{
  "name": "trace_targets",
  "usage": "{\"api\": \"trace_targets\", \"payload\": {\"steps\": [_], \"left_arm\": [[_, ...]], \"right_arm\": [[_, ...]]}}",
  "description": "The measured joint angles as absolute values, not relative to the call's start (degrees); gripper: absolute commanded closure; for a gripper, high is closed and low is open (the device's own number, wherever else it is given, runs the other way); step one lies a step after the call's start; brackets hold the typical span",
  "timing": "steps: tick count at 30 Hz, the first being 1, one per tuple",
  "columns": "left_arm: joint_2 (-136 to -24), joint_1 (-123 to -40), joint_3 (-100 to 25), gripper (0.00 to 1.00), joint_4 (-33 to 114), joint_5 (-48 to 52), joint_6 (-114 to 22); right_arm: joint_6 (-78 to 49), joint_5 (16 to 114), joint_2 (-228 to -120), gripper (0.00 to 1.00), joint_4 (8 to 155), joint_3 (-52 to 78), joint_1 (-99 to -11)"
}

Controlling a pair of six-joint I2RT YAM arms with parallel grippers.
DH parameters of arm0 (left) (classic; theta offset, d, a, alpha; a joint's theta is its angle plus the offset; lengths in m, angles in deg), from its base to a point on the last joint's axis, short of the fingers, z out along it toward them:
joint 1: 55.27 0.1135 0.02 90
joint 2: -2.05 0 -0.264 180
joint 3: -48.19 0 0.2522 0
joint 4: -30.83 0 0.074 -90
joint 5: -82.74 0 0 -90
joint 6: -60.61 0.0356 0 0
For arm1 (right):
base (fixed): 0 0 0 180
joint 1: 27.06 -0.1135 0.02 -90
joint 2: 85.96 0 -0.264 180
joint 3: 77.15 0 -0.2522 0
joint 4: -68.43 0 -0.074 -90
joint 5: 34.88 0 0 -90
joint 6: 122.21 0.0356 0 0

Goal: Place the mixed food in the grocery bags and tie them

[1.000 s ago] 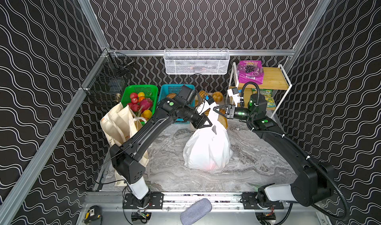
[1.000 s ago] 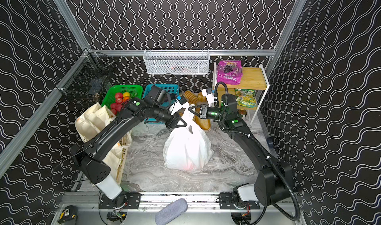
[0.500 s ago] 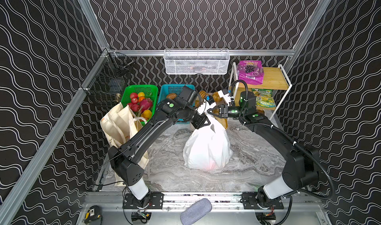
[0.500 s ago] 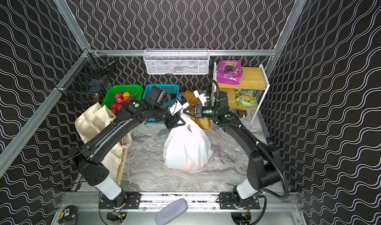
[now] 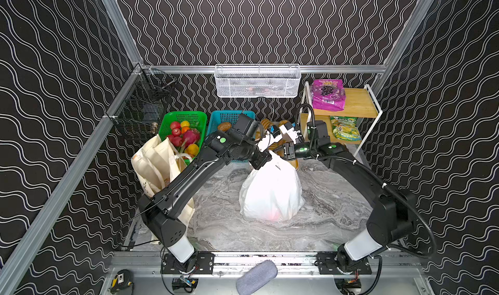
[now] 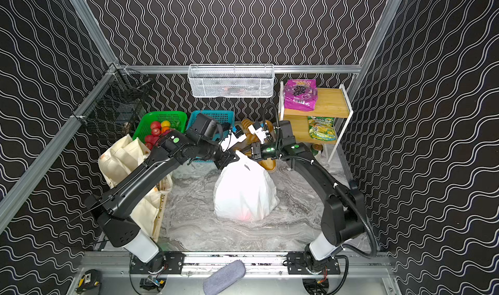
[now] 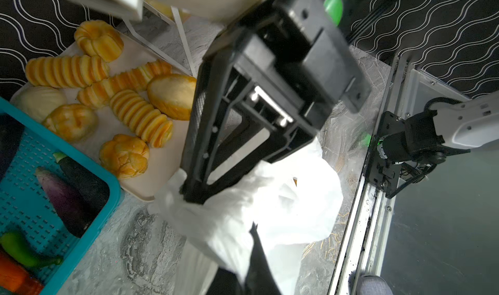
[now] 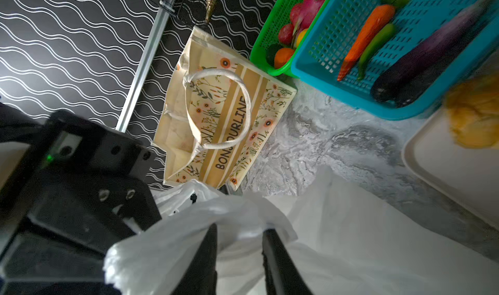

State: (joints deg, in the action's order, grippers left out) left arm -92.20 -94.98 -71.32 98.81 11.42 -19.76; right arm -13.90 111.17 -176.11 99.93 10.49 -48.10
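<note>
Top views: the plastic bag [image 5: 270, 193] is seen standing near the middle of the table [image 5: 324, 212], gathered to a peak between the two arms.
Bag contents: hidden by the white plastic; only a red glow is made out near the bottom.
Left side: the left gripper [image 5: 265, 160] is pressed together on the peak of the plastic bag. In the left wrist view dark fingers of both grippers are seen, partly buried in plastic.
Right side: the right gripper [image 8: 240, 228] is spread, with a clear gap between its fingers in the right wrist view. Bag plastic is draped across the tips.
Left edge: the tote bag [image 5: 155, 158] is stood there, partly covered by the left arm in both top views. Its inside is not seen, and its lettering is partly crossed by a handle in the right wrist view.
Shelf [image 5: 359, 106]: the purple snack packet [image 5: 328, 95] is laid on the top board, well apart from both bags. A green packet [image 5: 345, 129] is seen on the lower board, its print too small to read.
Blue basket [image 8: 313, 61]: a carrot [image 8: 364, 39], a green pepper [image 8: 375, 50] and dark aubergines [image 8: 432, 50] are shown. The basket is cut off by the frame edge.
Wall basket [image 5: 256, 81]: its contents cannot be made out through the mesh.
Tray [image 7: 159, 172]: the bread rolls [image 7: 135, 112] are partly hidden behind the right gripper.
</note>
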Motion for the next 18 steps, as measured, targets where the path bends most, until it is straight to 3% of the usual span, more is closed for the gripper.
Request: {"api": "trace_targets", "payload": {"steps": [10, 12, 14, 18], "left_arm": [[-93.6, -95.0, -74.8, 1.0, 103.3, 13.1, -18.9], [-93.6, -95.0, -75.0, 1.0, 103.8, 13.4, -18.9], [-93.7, -95.0, -75.5, 1.0, 104.4, 13.9, -18.9], [-94.7, -94.9, -77.1, 1.0, 105.6, 15.5, -18.9]], "right_arm": [[-27.1, 90.6, -156.0, 0.43, 94.9, 22.6, -46.5], [-32.6, 88.7, -151.3, 0.41, 91.3, 28.2, -46.4], [-39.3, 88.3, -146.7, 0.29, 86.7, 34.4, -46.5], [-54.6, 88.6, -139.7, 0.23, 75.0, 46.6, -48.2]]}}
